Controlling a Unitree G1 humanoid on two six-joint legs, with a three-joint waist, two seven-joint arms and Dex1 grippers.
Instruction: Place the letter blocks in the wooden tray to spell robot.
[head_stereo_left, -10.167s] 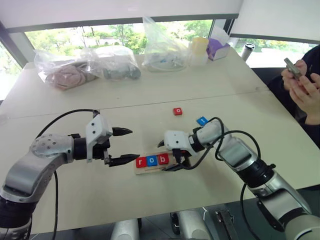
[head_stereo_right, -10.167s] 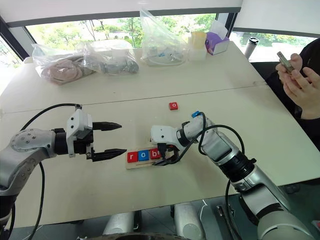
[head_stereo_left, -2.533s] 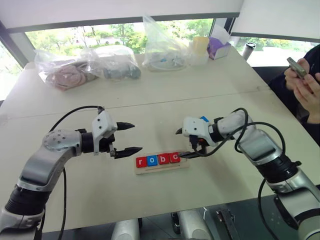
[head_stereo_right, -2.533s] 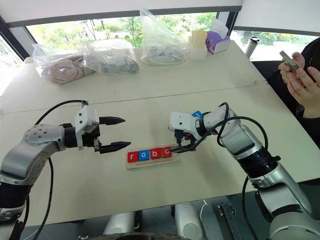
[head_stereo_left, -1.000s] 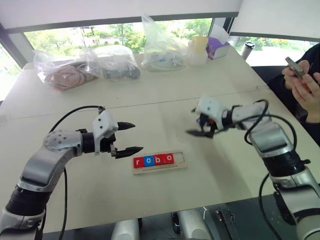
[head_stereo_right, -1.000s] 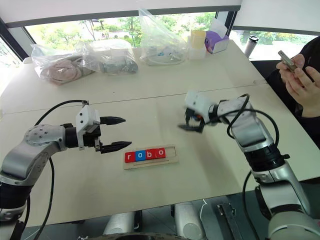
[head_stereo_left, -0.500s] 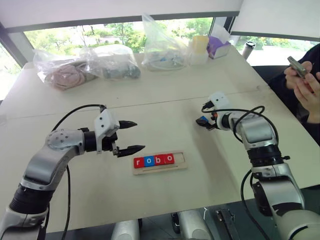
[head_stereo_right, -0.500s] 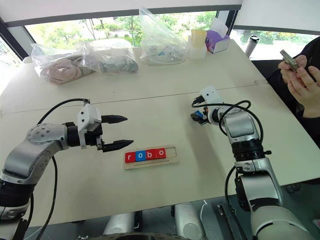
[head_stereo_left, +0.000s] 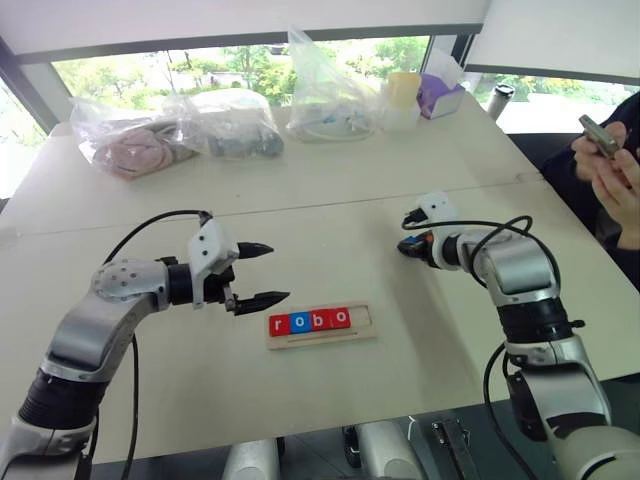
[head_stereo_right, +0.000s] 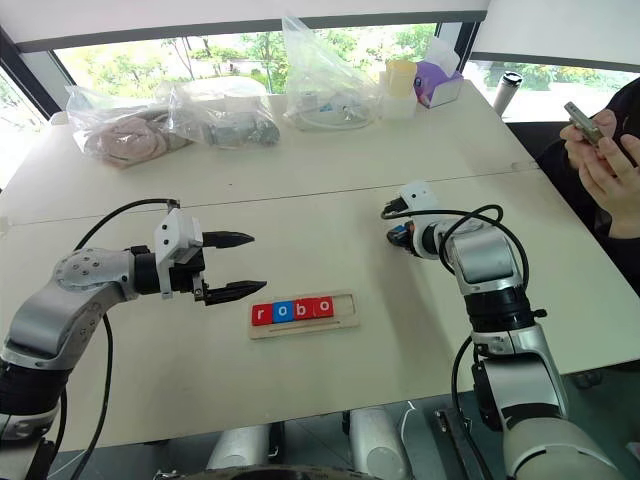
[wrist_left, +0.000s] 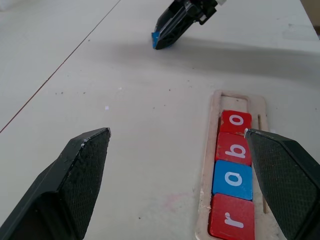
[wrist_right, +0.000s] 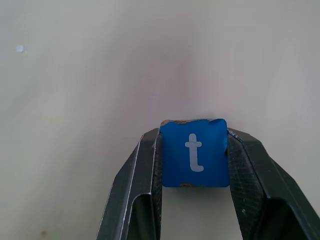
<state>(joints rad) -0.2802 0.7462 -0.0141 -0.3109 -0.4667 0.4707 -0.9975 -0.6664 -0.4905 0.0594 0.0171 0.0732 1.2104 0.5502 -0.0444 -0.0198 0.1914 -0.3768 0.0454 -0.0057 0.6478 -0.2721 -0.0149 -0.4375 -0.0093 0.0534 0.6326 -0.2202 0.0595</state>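
Right fingers clenched on the blue t tile, pinched by two opposite edges, low over the worktop. Probably light, stiff, smooth-sided; firm edge grip advisable. Left fingers spread, empty, near the tray spelling robo.

The wooden tray lies on the table near its front edge, with four letter blocks side by side in its left part. The fifth block sits between the right gripper fingers at about two o'clock from the tray, seemingly touching the table. The left gripper hovers at ten o'clock, and bags lie along the far edge at twelve.
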